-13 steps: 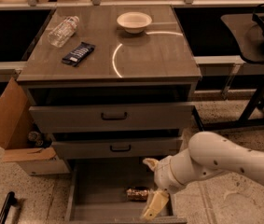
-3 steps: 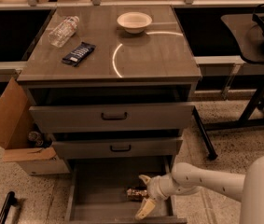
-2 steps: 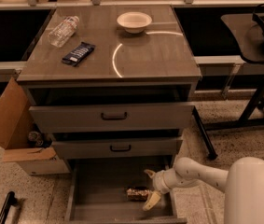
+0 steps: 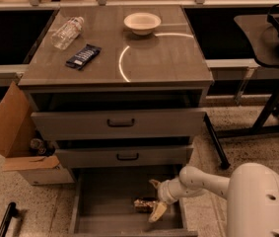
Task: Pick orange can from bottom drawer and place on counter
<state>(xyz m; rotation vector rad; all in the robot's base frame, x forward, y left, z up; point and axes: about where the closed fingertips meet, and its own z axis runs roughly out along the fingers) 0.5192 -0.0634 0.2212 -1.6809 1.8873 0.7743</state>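
The orange can point(image 4: 143, 205) lies on its side on the floor of the open bottom drawer point(image 4: 104, 201), right of the middle. My gripper point(image 4: 155, 199) reaches into the drawer from the right, just right of the can. Its pale fingers point(image 4: 157, 212) are spread apart, one behind the can's end and one in front of it, not closed on it. The counter point(image 4: 163, 53) is the cabinet's glossy top with a pale arc mark.
On the counter are a white bowl point(image 4: 142, 22), a clear plastic bottle point(image 4: 67, 31) and a dark snack packet point(image 4: 83, 56). The two upper drawers point(image 4: 119, 125) stand slightly pulled out above the gripper. A cardboard box point(image 4: 18, 137) sits left of the cabinet; a dark table frame point(image 4: 272, 102) stands right.
My arm has swung lower and further right, and the gripper has come down into the drawer, staying by the can's right end. The can has not moved.
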